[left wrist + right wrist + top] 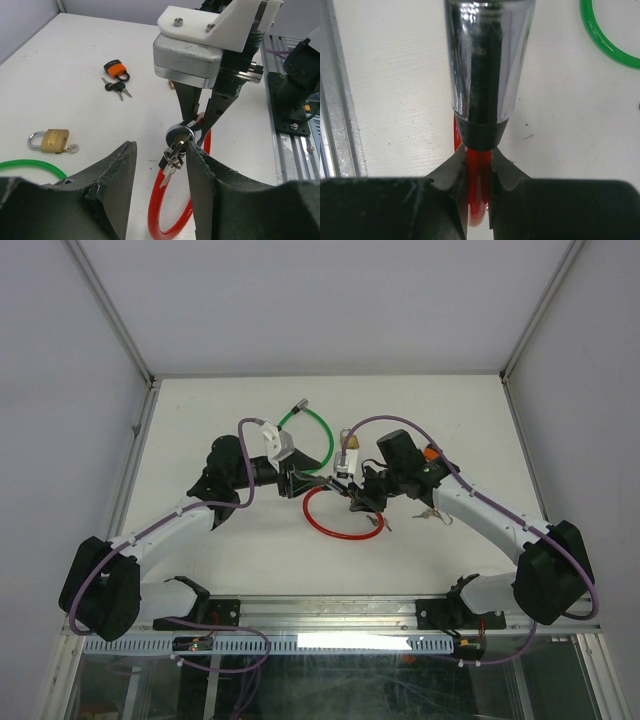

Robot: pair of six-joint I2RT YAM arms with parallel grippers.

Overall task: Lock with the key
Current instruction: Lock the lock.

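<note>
A red cable lock [330,522] lies mid-table, its chrome cylinder [181,134] lifted and facing the left wrist camera. A key [186,142] sits in the keyhole, with a small bunch of keys [172,160] hanging from it. My right gripper [479,162] is shut on the red cable [479,190] just behind the chrome cylinder [487,55]. My left gripper [161,148] is open right in front of the cylinder. Its right fingertip [195,155] is against the key and its left finger stands clear. From above, both grippers meet at the lock [350,495].
A brass padlock [50,140] with a key lies left of the lock, beside a green cable [30,166]. Farther back, an orange padlock [116,69] sits with its keys [116,88]. The green cable [315,430] loops behind the grippers. Metal rails border the table.
</note>
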